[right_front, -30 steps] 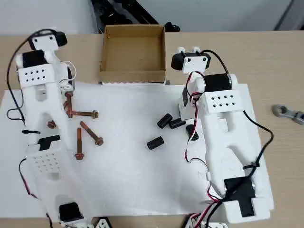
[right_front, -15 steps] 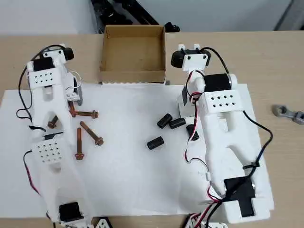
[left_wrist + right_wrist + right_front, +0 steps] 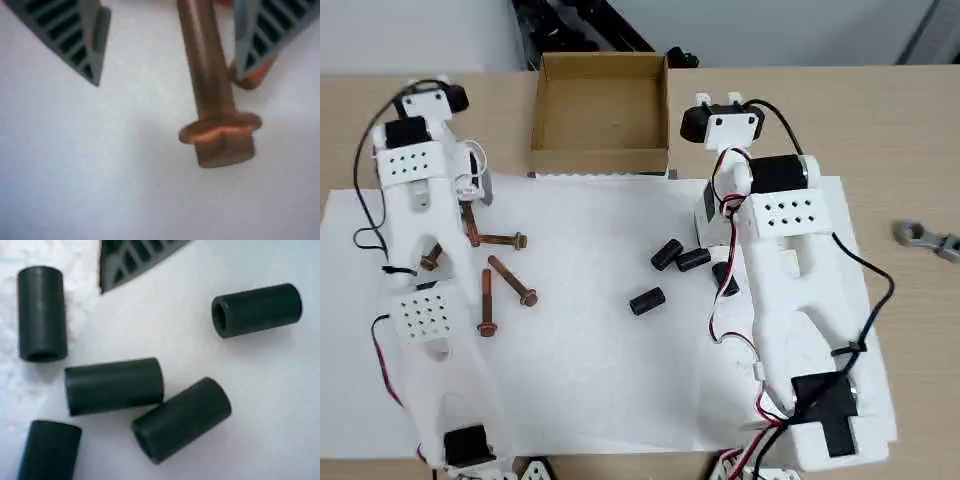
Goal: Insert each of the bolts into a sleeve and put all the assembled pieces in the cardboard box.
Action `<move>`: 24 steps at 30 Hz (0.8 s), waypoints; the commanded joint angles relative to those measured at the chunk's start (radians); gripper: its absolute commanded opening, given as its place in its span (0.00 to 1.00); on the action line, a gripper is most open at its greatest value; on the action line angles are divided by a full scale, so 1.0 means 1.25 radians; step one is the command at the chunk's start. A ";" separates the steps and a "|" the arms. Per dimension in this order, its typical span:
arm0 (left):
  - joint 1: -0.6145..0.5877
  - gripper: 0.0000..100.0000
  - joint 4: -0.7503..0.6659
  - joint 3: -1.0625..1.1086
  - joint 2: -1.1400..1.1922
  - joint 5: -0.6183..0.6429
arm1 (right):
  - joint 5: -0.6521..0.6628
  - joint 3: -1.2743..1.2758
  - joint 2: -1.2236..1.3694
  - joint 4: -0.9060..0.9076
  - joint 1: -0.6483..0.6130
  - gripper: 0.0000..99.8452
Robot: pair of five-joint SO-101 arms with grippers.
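The left end effector [image 3: 167, 70] stood wide open and held nothing, its two fingers [image 3: 82, 35] on either side of the shank of a copper bolt [image 3: 212, 100] lying on the sheet. Whether the right end effector [image 3: 131, 260] was open or closed could not be told; it hung above the sleeves [image 3: 114, 386]. The wooden counter [image 3: 880, 120] carried a white foam sheet [image 3: 590, 390]. The cardboard box [image 3: 600, 158] sat at the counter's far edge. The other bolts [image 3: 513, 281] lay scattered toward the left edge and the black sleeves lay loose nearer the middle. A metal wrench [image 3: 925, 238] rested by the right edge.
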 commanded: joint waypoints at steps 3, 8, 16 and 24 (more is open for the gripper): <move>-0.031 0.17 -0.049 -0.037 0.042 0.045 | -0.006 -0.037 -0.004 -0.012 -0.004 0.17; -0.034 0.17 -0.059 -0.026 0.053 0.052 | -0.006 -0.036 -0.004 -0.010 -0.004 0.17; -0.036 0.01 -0.065 0.003 0.053 0.050 | -0.006 -0.036 -0.004 -0.010 -0.004 0.17; -0.033 0.01 -0.052 0.009 0.044 0.032 | -0.006 -0.034 -0.004 -0.004 -0.004 0.17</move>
